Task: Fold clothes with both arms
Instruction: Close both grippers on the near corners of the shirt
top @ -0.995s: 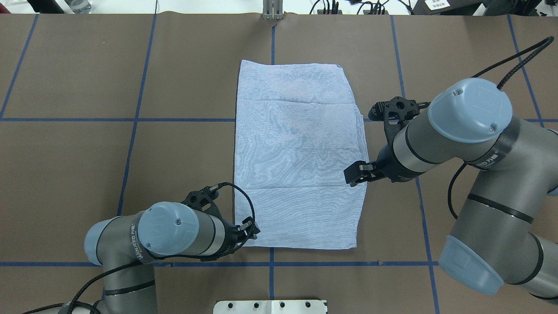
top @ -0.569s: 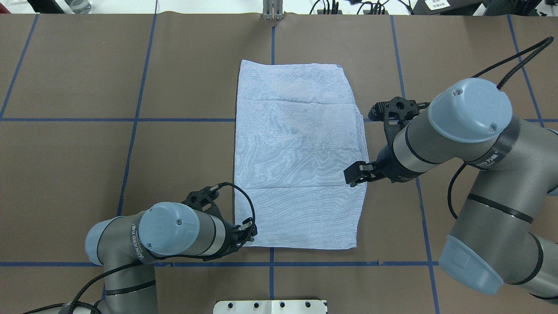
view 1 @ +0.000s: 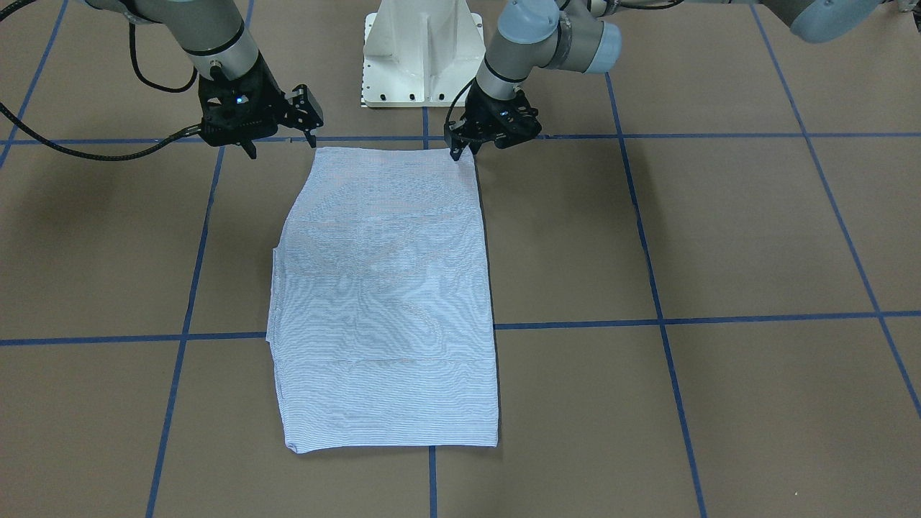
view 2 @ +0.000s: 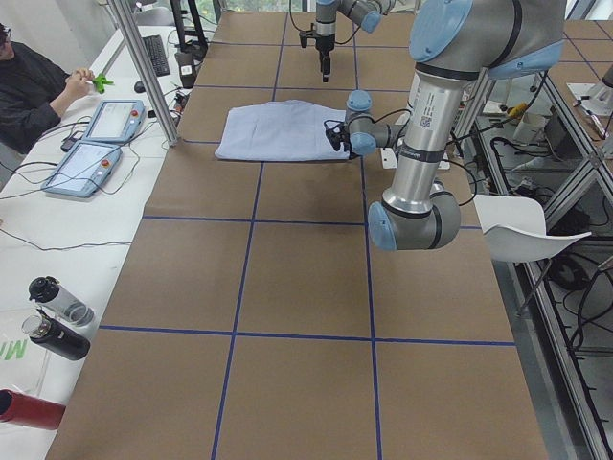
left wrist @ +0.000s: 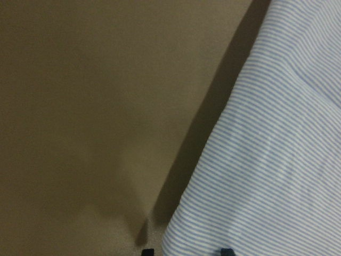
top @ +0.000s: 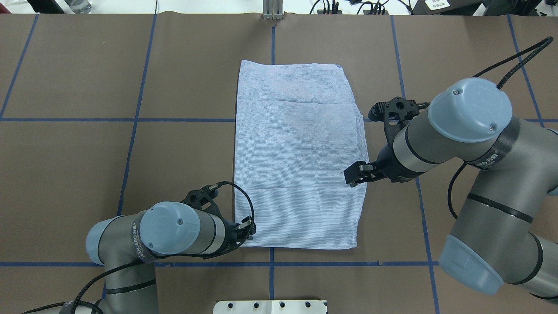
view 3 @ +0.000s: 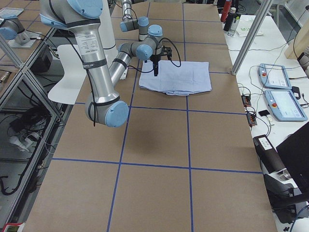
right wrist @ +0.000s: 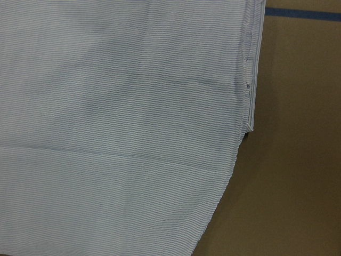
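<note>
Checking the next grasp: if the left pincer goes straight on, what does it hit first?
Probably the near corner of the shirt: the left pincer points down, tips astride its edge, table just beside.

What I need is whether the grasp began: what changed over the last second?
The left end effector closed partway at the near corner of the shirt. The grasp has begun, and it is still closing. The shirt and right end effector stayed put.
</note>
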You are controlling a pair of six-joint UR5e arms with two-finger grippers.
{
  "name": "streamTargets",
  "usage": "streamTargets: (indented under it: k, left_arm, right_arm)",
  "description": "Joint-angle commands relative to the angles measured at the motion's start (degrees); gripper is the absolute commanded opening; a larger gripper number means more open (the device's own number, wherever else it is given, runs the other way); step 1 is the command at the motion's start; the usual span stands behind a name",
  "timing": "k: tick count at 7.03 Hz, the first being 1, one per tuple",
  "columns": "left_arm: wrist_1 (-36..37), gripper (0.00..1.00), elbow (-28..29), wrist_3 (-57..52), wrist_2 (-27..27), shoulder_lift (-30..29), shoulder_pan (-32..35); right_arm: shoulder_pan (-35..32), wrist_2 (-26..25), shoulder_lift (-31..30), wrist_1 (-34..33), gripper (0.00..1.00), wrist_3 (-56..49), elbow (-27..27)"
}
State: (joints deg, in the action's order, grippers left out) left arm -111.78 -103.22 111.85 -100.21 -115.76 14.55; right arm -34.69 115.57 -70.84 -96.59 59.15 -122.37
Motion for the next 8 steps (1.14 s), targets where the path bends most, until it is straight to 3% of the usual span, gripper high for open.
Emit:
streamTargets:
  k: [1, 2, 3, 7, 8]
  left_arm:
    - [0.07, 0.33, 0.04, 0.73, 0.10, 0.01, 0.04]
    - [0.07, 0.13, -0.05, 1.34, 0.10, 0.01, 0.04]
    - [0.07, 0.00, -0.14, 1.35, 0.01, -0.08, 0.12]
    - [0.07, 0.00, -1.11, 1.26, -0.17, -0.08, 0.65]
    - [0.07, 0.00, -1.11, 1.26, -0.17, -0.08, 0.83]
  right_arm:
    - [-0.03, 0.00, -0.09, 0.00, 1.00, 0.00, 0.03]
    - [-0.03, 0.00, -0.09, 0.00, 1.00, 0.00, 0.03]
    - [0.06, -0.09, 0.00, 0.00, 1.00, 0.17, 0.12]
    - [3.47, -1.13, 0.96, 0.09, 1.00, 12.70, -0.15]
    - [7.14, -5.32, 1.14, 0.18, 1.00, 19.01, -0.23]
